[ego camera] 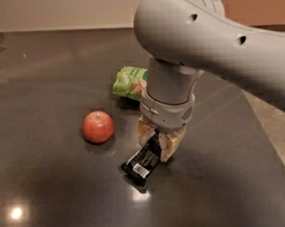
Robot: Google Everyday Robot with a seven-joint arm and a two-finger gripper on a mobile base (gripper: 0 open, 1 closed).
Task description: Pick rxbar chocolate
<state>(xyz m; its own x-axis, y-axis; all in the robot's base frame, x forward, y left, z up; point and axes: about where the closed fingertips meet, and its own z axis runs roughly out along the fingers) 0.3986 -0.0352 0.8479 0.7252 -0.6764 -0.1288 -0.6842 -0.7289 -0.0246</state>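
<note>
Your fingers (174, 142) are clamped on the far end of the rxbar chocolate (141, 163), one tan pad on each side. The gripper (157, 150) hangs near the middle of the dark table (41, 77), pointing down, and the bar slants out toward the near left. A red apple (98, 127) sits to its left. A green snack bag (129, 83) lies farther back, partly behind the arm (210, 41).

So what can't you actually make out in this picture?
All in the one camera view:
1. The upper end of the rxbar chocolate: hidden between the fingers of the gripper, which is shut on it low over the table, right of the apple.
2. The right side of the green snack bag: behind the arm.
3. The bar's white print: too small to read.
4. The rest of the arm: cut off by the right edge.
</note>
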